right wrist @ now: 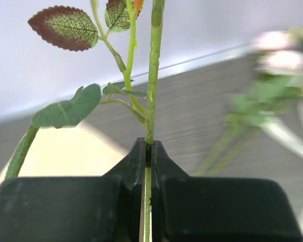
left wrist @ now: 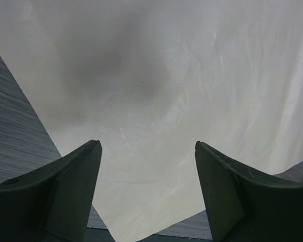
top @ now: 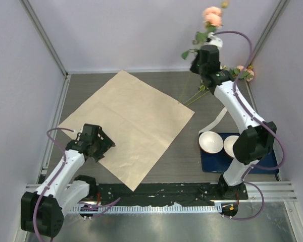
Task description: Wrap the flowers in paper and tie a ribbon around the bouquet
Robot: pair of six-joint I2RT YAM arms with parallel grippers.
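- 2 white bowls [top: 211, 142] sit side by side on a dark blue mat [top: 214, 164] at the right of the table [top: 192, 151], close to the right arm's base
- the paper [top: 129, 121] lies flat on the table, tan side up, 1 corner pointing at the near edge
- left end effector [left wrist: 147, 143] hangs just over the paper's near-left edge, jaws spread wide, nothing between them
- right end effector [right wrist: 148, 148] is clamped tight on the stem of 1 flower [top: 212, 16], with the pink bloom up high against the back wall [top: 141, 30]
- the other flowers [top: 246, 73] lie on the table at the far right, stems reaching toward the paper's right corner
- the ribbon [top: 213, 122] lies on the table between those stems and the bowls
- left arm [top: 65, 169] is bent low and close in, right arm [top: 237, 106] is stretched far toward the back
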